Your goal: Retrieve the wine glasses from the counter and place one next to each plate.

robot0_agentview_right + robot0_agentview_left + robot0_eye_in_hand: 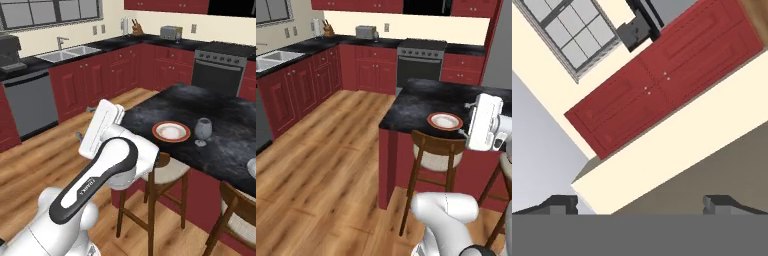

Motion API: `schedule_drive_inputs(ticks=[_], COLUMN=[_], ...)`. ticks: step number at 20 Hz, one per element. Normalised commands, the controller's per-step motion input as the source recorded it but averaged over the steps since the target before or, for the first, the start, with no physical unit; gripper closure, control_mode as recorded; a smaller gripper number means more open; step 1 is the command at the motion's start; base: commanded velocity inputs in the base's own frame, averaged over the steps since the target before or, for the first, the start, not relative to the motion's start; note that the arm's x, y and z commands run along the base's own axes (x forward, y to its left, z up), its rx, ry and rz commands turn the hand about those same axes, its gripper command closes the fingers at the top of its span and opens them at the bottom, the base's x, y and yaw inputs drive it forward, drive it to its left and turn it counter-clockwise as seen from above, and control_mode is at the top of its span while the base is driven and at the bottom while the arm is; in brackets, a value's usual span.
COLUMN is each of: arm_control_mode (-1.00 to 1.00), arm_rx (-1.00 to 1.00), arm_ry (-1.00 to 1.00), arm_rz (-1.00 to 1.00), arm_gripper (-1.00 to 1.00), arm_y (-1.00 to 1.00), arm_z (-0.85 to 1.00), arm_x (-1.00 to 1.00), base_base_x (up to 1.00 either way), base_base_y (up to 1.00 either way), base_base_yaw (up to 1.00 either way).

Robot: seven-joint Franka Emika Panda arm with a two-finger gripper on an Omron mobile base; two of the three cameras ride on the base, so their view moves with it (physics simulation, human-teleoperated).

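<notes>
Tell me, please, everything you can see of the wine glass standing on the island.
The wine glass is a small grey, see-through goblet with a rounded bowl, a short stem and a round foot. It stands upright on the black marbled top of the island, just to the right of the orange-rimmed plate in the right base view, close to it but apart. Its bowl looks empty. Nothing holds it.

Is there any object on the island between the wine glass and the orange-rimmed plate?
No. The wine glass stands upright just beside the orange-rimmed plate, with bare black island top between them; nothing visible separates them.
</notes>
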Motion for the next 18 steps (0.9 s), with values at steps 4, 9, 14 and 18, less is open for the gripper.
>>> schedule_drive_inputs(ticks=[4, 9, 14, 18], arm_control_mode=[1.0, 1.0, 1.0, 1.0], arm_rx=[0.0, 0.0, 0.0, 0.0], arm_ry=[0.0, 0.0, 0.0, 0.0], arm_rz=[0.0, 0.0, 0.0, 0.0], arm_gripper=[-1.0, -1.0, -1.0, -1.0], arm_y=[0.0, 0.0, 0.0, 0.0], arm_z=[0.0, 0.0, 0.0, 0.0], arm_x=[0.0, 0.0, 0.0, 0.0], base_base_x=[0.15, 0.33, 0.7, 0.94], base_base_y=[1.0, 1.0, 1.0, 1.0], base_base_yaw=[-0.02, -0.06, -0.13, -0.21])
